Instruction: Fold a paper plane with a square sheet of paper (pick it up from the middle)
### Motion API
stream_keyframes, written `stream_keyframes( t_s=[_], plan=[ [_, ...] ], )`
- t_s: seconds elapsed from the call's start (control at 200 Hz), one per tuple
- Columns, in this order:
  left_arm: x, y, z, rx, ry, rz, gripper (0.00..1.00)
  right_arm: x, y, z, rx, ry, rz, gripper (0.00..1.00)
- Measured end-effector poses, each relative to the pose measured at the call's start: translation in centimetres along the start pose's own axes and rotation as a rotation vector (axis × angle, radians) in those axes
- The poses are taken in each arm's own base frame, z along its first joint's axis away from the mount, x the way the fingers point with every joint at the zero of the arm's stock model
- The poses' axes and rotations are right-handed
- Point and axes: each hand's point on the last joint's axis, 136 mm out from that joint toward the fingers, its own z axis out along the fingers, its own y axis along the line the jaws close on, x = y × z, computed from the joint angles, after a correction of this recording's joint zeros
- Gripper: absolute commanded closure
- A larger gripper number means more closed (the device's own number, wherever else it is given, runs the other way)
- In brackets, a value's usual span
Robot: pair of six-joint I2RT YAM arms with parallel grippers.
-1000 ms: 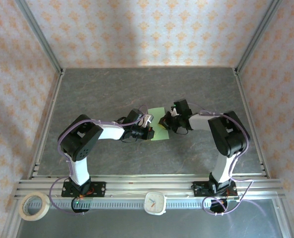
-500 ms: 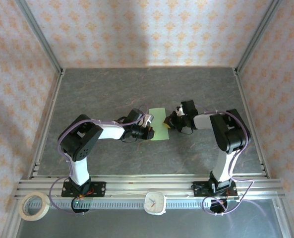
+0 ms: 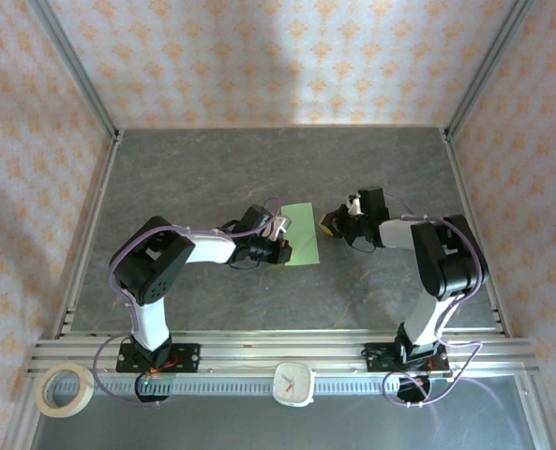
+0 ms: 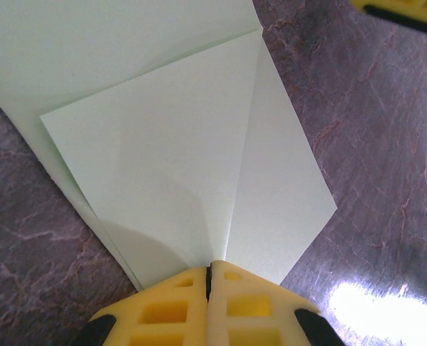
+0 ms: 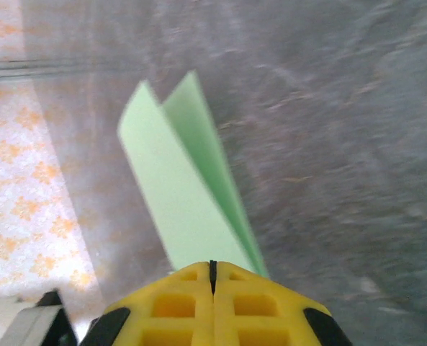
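Note:
The square sheet of paper (image 3: pixel 301 234) is pale green and lies folded on the dark table between my two grippers. In the left wrist view the sheet of paper (image 4: pixel 170 144) shows a corner flap folded over, with a crease running down to my fingers. My left gripper (image 3: pixel 283 247) is shut, and its tips (image 4: pixel 209 272) rest on the sheet's near edge. My right gripper (image 3: pixel 328 223) is shut and empty, a little to the right of the sheet and apart from it. In the right wrist view my right gripper (image 5: pixel 213 265) faces the sheet (image 5: pixel 184 187), whose two layers stand slightly apart.
A roll of tape (image 3: pixel 65 389) and a small white clock (image 3: pixel 293 382) sit on the front rail by the arm bases. Metal frame rails (image 3: pixel 88 225) border the grey table, with patterned walls behind. Bare tabletop lies on all sides of the sheet.
My right gripper has drawn back to the right, from over the sheet's right edge to the bare table beside it. The left gripper and the sheet have stayed put.

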Motion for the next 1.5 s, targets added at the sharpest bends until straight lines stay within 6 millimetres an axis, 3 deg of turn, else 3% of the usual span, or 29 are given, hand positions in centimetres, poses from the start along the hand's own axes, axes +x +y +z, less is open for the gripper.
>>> stream_keyframes(
  t_s=[0.16, 0.305, 0.39, 0.696, 0.991, 1.221, 1.371, 1.501],
  plan=[
    [0.0, 0.0, 0.0, -0.002, 0.005, 0.0, 1.0, 2.8, 1.7, 1.4, -0.022, 0.062, -0.047, 1.0],
    [0.0, 0.0, -0.1, -0.006, 0.012, -0.004, 1.0, 4.7, 0.2, 2.9, 0.024, 0.116, -0.04, 1.0],
    [0.0, 0.0, -0.1, -0.008, 0.016, -0.007, 1.0, 4.8, -1.4, 3.3, 0.071, 0.124, -0.028, 1.0],
    [0.8, -0.2, -1.5, -0.038, 0.055, -0.067, 1.0, 4.7, -1.5, 3.3, 0.077, 0.121, -0.057, 1.0],
    [-1.0, -2.4, -1.9, 0.047, 0.009, -0.153, 1.0, 4.7, -1.5, 3.3, 0.076, 0.121, -0.058, 1.0],
    [-3.6, -4.3, 0.6, 0.094, 0.001, -0.133, 1.0, 4.8, -1.6, 3.3, 0.071, 0.119, -0.061, 1.0],
    [-2.4, -3.0, 2.9, 0.068, 0.048, -0.152, 1.0, 4.8, -1.6, 3.3, 0.07, 0.12, -0.062, 1.0],
    [-2.4, -2.8, 2.9, 0.074, 0.041, -0.152, 1.0, 4.8, -1.6, 3.3, 0.069, 0.12, -0.065, 1.0]
  ],
)
